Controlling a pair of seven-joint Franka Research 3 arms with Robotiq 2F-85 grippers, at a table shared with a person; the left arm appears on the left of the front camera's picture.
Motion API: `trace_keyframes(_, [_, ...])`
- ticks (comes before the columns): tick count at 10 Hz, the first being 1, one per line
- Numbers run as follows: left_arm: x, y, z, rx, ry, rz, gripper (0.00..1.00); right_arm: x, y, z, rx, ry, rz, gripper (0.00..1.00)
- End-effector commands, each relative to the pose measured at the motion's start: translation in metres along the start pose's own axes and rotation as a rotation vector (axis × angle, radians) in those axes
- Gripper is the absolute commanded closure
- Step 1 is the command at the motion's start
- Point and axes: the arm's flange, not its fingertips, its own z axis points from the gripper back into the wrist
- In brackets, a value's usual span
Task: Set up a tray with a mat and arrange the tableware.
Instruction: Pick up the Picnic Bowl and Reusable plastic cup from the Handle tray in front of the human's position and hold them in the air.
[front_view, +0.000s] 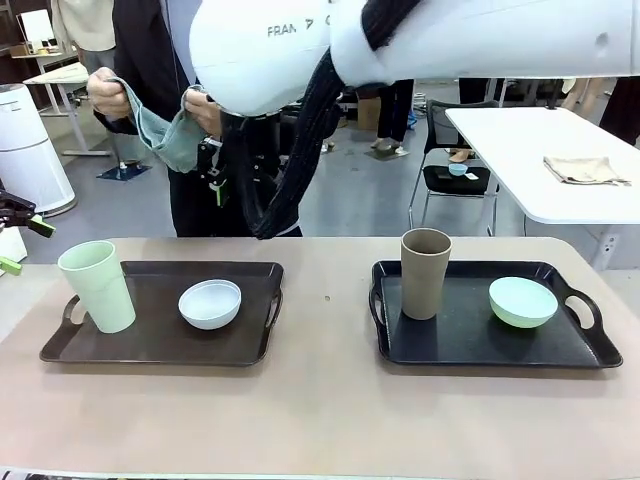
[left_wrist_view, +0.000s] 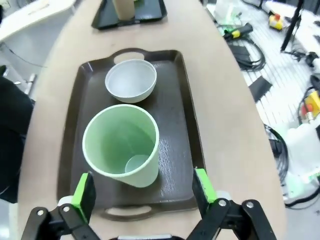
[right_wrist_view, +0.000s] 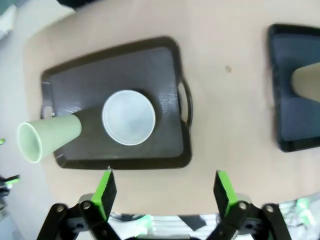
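Observation:
On the left, a dark brown tray (front_view: 150, 345) holds the pale green cup (front_view: 96, 285) and the white bowl (front_view: 210, 303). On the right, a black tray (front_view: 470, 345) carries the tan-brown cup (front_view: 425, 272) and the mint green bowl (front_view: 523, 301). Across the table, a person's hands hold up a grey-teal mat (front_view: 165, 132). My left gripper (left_wrist_view: 143, 192) hangs open to the left of the green cup (left_wrist_view: 121, 145), with the white bowl (left_wrist_view: 131, 80) beyond; it also shows at the table's left edge (front_view: 22, 245). My right gripper (right_wrist_view: 165, 190) is open high over the white bowl (right_wrist_view: 128, 117) and green cup (right_wrist_view: 47, 135).
My right arm (front_view: 300, 40) crosses the top of the front view. A white table (front_view: 530, 190) with a folded cloth (front_view: 585, 170) and a chair (front_view: 455, 178) stand at the back right. Cables (left_wrist_view: 250, 50) lie on the floor beside the table.

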Motion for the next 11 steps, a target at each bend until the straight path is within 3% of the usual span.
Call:
trace_keyframes(1, [0.01,-0.006,-0.003,0.013,0.026,-0.023,0.0,0.005,-0.028,0.011,0.004,0.005,-0.009,0.0])
trace_keyframes(2, [0.01,-0.006,-0.003,0.013,0.026,-0.023,0.0,0.005,-0.028,0.011,0.004,0.005,-0.009,0.0])
trace_keyframes(3, [0.002,0.0,-0.001,0.0,0.004,-0.005,0.0,0.005,-0.005,0.004,0.001,-0.005,-0.008,0.0])
trace_keyframes(6, [-0.03,0.015,-0.009,0.025,-0.127,0.127,0.0,-0.006,0.021,-0.06,-0.056,-0.051,0.14,0.0])
trace_keyframes(9, [-0.049,0.023,-0.039,0.038,-0.159,0.157,0.0,-0.008,0.027,-0.101,-0.097,-0.06,0.213,0.0])
trace_keyframes(11, [-0.056,0.02,-0.051,-0.037,-0.144,0.183,0.0,-0.01,0.022,-0.119,-0.098,-0.037,0.224,0.0])
